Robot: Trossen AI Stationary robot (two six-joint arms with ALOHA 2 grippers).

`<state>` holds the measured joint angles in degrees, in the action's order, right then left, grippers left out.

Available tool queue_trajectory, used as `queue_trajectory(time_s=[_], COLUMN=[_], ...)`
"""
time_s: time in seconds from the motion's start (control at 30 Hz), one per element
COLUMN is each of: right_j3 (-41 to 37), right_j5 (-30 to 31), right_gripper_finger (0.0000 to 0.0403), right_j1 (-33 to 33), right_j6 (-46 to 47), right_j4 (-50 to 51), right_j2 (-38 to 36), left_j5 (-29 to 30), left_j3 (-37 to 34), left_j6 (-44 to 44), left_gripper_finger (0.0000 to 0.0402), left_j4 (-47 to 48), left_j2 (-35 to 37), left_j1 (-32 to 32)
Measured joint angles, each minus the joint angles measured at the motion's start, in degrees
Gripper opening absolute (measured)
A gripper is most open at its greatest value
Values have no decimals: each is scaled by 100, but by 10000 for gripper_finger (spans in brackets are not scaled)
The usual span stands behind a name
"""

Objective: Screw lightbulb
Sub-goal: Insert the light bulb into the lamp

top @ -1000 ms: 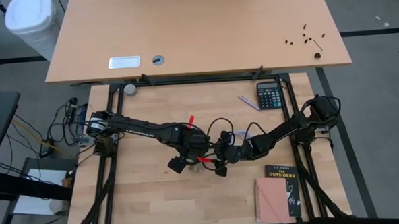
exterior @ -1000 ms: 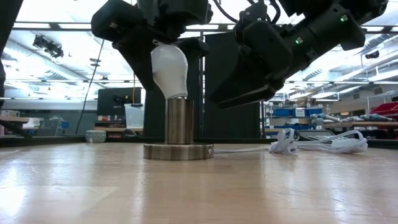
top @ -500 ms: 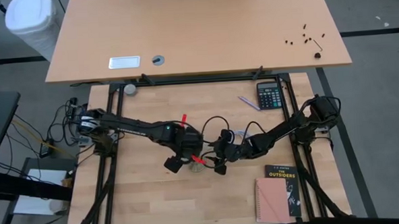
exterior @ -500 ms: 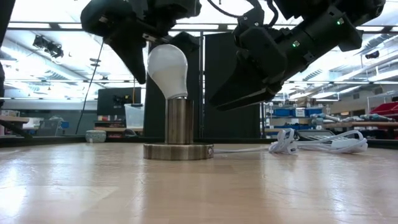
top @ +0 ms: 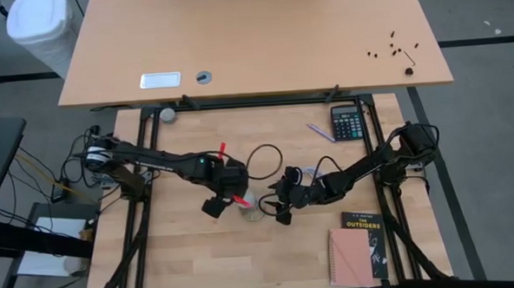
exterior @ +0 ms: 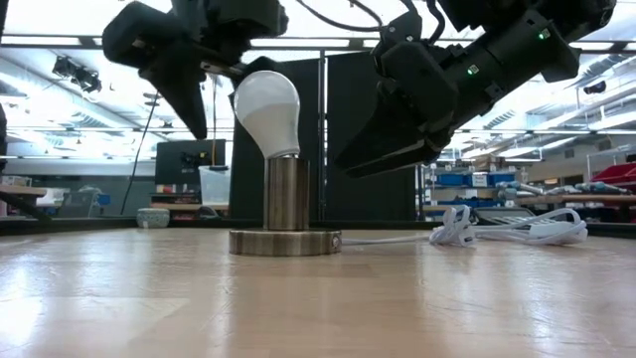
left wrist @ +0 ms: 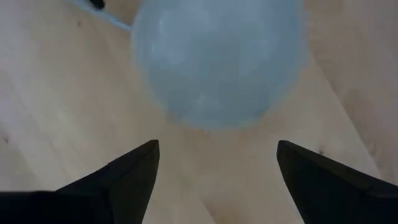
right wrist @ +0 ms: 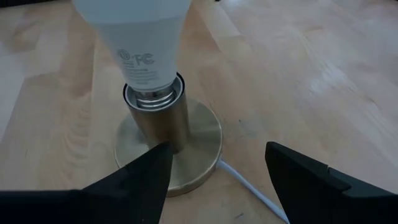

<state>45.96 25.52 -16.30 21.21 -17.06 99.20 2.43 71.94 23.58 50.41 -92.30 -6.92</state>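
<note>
Bulb seated in its socket, both grippers apart from it.

From above, the lightbulb (top: 253,205) stands mid-table, nearer the front edge, between the left gripper (top: 226,203) and right gripper (top: 279,198). At table level it tilts slightly in the socket (exterior: 285,204). The wrist views show both grippers spread wide, holding nothing. It looks light, smooth and fragile; I'd grip the round dome gently.
</note>
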Motion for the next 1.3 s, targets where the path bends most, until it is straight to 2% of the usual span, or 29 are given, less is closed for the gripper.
queue_trajectory(time_s=[0.13,0.33,0.6,1.0,1.3], right_j3=[0,2,1,1,0], right_j5=[63,81,72,-88,-48], right_gripper_finger=[268,268,268,268,268], right_j1=[20,107,182,182,-199], right_j6=[-64,-72,-128,38,267], right_j4=[6,0,-34,-91,-386], right_j2=[0,0,0,0,2], left_j5=[28,27,-17,376,387], left_j3=[-506,-1304,-1749,-1671,-1053], left_j6=[-125,-283,-279,479,323], left_gripper_finger=[331,331,331,331,331], left_j4=[-383,-1546,-2119,-2391,-1699], left_j2=[543,1370,1333,1241,754], left_j1=[169,278,191,-118,-142])
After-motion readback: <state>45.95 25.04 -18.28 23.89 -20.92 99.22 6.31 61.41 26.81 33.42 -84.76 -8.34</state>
